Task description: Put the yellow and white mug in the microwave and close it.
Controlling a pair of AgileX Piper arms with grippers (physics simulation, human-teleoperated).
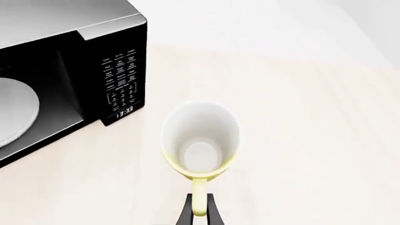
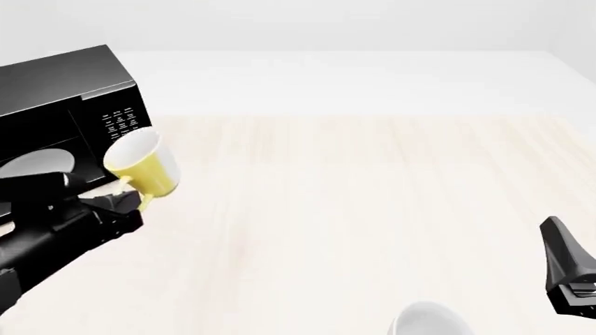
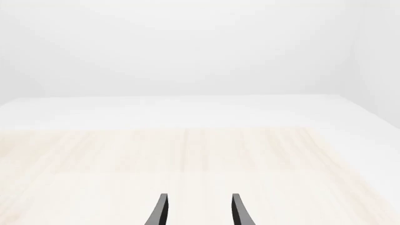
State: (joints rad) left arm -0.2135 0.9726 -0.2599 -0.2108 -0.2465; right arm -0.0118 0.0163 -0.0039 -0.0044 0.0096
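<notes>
One microwave (image 2: 65,112) stands on the one table (image 2: 354,209); it has one button panel (image 1: 120,79), one clock display (image 1: 123,111) and one white round plate (image 1: 16,112) inside. There is one yellow and white mug (image 2: 142,164) with one handle (image 1: 198,199). One white-grey rounded vessel (image 2: 426,321) shows at the near edge. Two arms are present, each with one claw: the left claw (image 1: 198,213) and the right claw (image 3: 196,211), two fingers apiece.
</notes>
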